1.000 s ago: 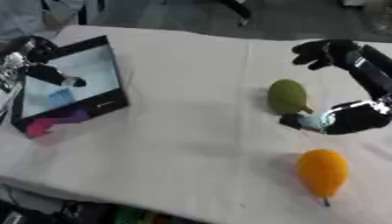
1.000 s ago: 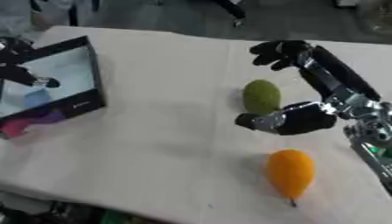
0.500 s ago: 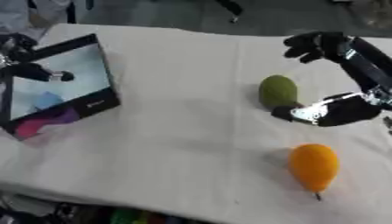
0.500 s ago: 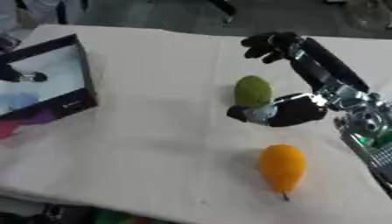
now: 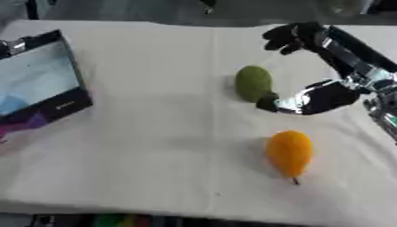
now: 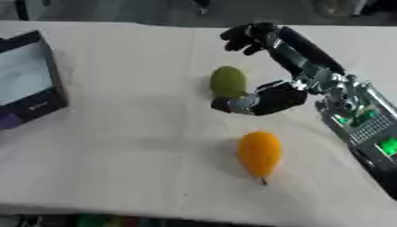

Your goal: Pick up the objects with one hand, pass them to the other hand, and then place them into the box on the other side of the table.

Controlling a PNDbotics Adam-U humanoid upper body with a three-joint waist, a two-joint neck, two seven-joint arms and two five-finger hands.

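Observation:
A green oval fruit (image 5: 253,83) lies on the white cloth right of the middle. My right hand (image 6: 306,62) is open and spread just to its right. Its fingers (image 5: 291,35) arch over beyond the fruit, and its thumb (image 5: 306,98) reaches in well above the fruit's near right side, not touching it. An orange pear-shaped fruit (image 5: 289,150) with a short stem lies nearer to me, apart from the hand. The black-walled box (image 5: 66,104) stands tilted at the far left. A silvery bit at its far corner (image 5: 12,44) may be my left hand.
Something purple and pink (image 5: 19,124) shows at the box's near end. My right forearm (image 6: 360,124), silver with green lights, runs down the right side. The table's front edge (image 5: 194,212) crosses the bottom of the view.
The whole picture has slid left, so the camera has moved. My right hand keeps the same open stance beside the green fruit. The left hand at the box has nearly left the view.

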